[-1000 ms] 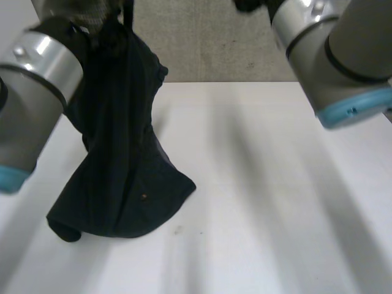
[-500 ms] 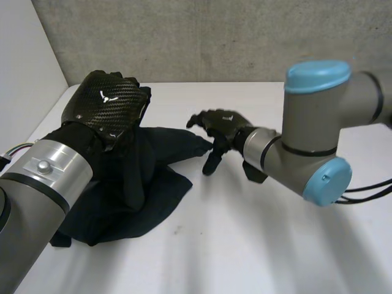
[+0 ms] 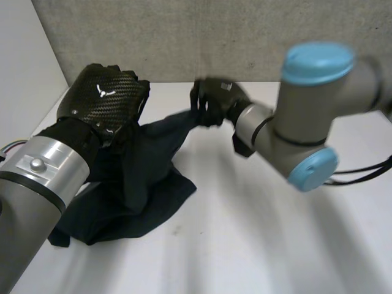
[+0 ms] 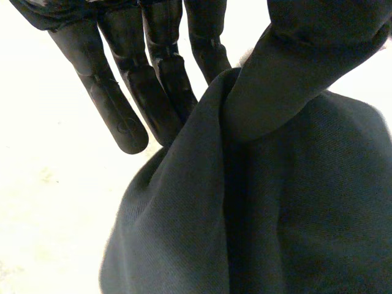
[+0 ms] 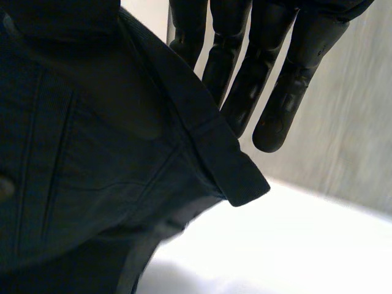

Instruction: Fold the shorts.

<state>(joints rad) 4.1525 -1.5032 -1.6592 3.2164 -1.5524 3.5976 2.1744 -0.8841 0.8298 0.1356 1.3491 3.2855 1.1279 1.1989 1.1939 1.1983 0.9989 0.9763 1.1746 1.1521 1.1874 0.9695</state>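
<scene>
The dark shorts [image 3: 131, 184] hang from my left hand [image 3: 104, 104] down to a heap on the white table [image 3: 263, 233] at the left. Seen from the left wrist, the thumb [image 4: 300, 61] presses a fold of the shorts [image 4: 275, 214] against the straight fingers [image 4: 122, 116]. My right hand [image 3: 214, 101] holds a corner of the cloth lifted toward the back middle of the table. From the right wrist, a hemmed edge of the shorts [image 5: 92, 184] is pinched between the thumb and the fingers [image 5: 275, 92]. The cloth is stretched a little between the two hands.
A grey wall [image 3: 245, 37] closes the back of the table and a white wall [image 3: 21, 67] stands at the left. The right arm's elbow [image 3: 312, 116] hangs over the table's right half. Bare table lies in front and to the right of the shorts.
The left hand came down with the shorts from high up. The right hand reached in open, then pinched a corner of the cloth and raised it toward the back.
</scene>
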